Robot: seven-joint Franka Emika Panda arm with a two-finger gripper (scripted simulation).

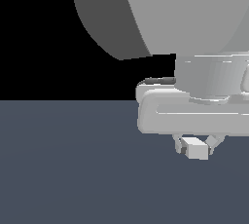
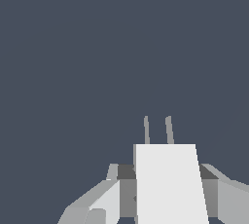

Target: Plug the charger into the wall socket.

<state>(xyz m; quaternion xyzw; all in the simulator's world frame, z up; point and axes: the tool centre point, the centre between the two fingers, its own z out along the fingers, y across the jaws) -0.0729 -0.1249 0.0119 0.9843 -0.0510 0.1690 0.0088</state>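
Note:
The charger [image 1: 196, 148] is a small light-grey block held between the fingers of my gripper [image 1: 195, 146], just under the arm's hand at the exterior view's right. In the wrist view the charger [image 2: 168, 184] fills the space between the two fingers [image 2: 99, 203], and two thin grey prongs [image 2: 158, 130] stick out from its far end. The gripper is shut on the block. It hangs above the dark blue-grey floor [image 1: 73, 169]. The wall socket is out of view in both views.
The arm's large grey body [image 1: 185, 18] fills the upper right of the exterior view. The floor [image 2: 97, 62] is plain dark blue-grey with black background above it.

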